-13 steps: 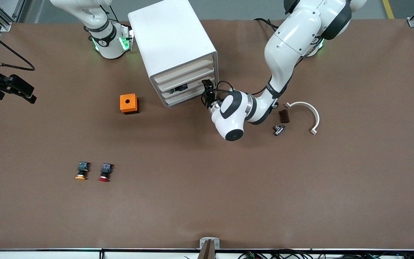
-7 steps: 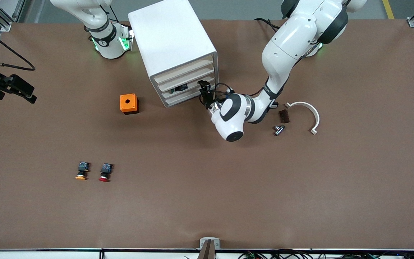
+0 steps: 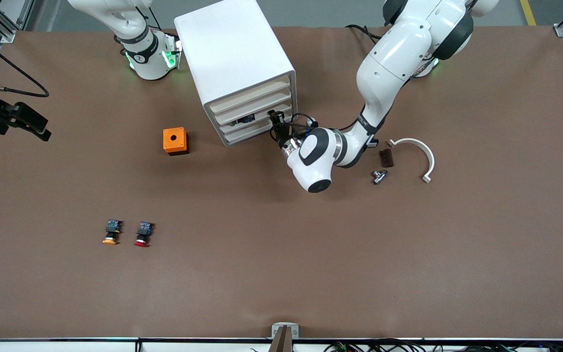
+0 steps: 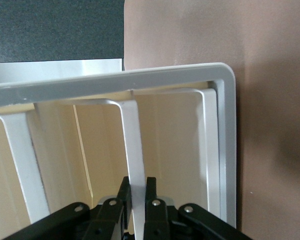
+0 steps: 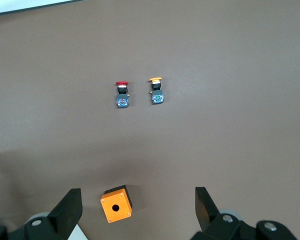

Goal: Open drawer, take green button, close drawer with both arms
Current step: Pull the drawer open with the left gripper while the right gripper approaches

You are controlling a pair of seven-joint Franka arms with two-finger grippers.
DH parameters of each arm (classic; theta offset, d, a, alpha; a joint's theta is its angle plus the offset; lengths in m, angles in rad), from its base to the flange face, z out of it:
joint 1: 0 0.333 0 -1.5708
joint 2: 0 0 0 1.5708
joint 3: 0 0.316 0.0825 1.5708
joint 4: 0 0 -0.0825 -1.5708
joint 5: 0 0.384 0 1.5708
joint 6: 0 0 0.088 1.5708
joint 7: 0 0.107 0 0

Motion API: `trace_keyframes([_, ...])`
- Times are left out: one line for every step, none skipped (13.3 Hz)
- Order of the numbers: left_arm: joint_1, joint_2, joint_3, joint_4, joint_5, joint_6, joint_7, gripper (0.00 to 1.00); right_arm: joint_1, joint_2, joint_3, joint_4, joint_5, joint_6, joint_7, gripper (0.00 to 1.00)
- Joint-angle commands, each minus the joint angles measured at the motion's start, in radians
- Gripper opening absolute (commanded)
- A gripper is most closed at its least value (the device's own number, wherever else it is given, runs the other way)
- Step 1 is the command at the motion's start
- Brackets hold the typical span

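Note:
The white cabinet (image 3: 232,49) stands at the back of the table with four cream drawer fronts facing the front camera. My left gripper (image 3: 276,123) is at the third drawer (image 3: 260,118) from the top, at its end toward the left arm. In the left wrist view my left gripper (image 4: 137,184) is shut on a thin white rib (image 4: 131,140) of that drawer's front. A small dark-and-blue thing (image 3: 245,119) shows in the gap above the drawer; I see no green cap. My right gripper (image 5: 136,196) is open and empty, high above the orange box (image 5: 115,203).
An orange box with a hole (image 3: 175,141) sits beside the cabinet toward the right arm's end. An orange-capped button (image 3: 111,232) and a red-capped button (image 3: 142,234) lie nearer the front camera. A white curved piece (image 3: 418,149), a brown block (image 3: 385,157) and a metal part (image 3: 378,176) lie by the left arm.
My left gripper has moved a little closer to the cabinet front and along the drawer toward the right arm's end. The right arm has not moved.

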State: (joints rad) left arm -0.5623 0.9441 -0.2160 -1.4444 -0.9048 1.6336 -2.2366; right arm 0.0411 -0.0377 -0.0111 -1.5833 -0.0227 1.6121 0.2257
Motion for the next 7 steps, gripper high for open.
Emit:
trace_keyframes([0.041, 0.007, 0.027, 0.022, 0.004, 0.014, 0.025, 0.0, 0.008, 0.013, 0.017, 0.005, 0.017, -0.004, 0.081, 1.0])
trace_keyframes([0.064, 0.007, 0.03, 0.039, 0.004, 0.014, 0.026, 0.0, 0.005, 0.018, 0.042, 0.005, 0.024, -0.003, 0.113, 1.0])
trace_keyframes([0.079, 0.011, 0.035, 0.061, 0.004, 0.015, 0.028, 0.0, 0.005, 0.028, 0.069, 0.005, 0.024, -0.001, 0.174, 1.0])
trace_keyframes([0.087, 0.013, 0.036, 0.073, 0.004, 0.022, 0.031, 0.0, 0.005, 0.039, 0.097, 0.005, 0.024, 0.002, 0.24, 1.0])
trace_keyframes([0.085, 0.015, 0.062, 0.094, 0.004, 0.031, 0.032, 0.0, 0.005, 0.05, 0.124, 0.006, 0.026, 0.003, 0.298, 1.0])
trace_keyframes([0.079, 0.021, 0.094, 0.11, 0.004, 0.034, 0.043, 0.0, 0.005, 0.064, 0.156, 0.008, 0.026, 0.005, 0.361, 1.0])
trace_keyframes([0.079, 0.022, 0.102, 0.114, 0.004, 0.038, 0.072, 0.01, 0.002, 0.08, 0.192, 0.009, 0.026, 0.005, 0.426, 1.0])
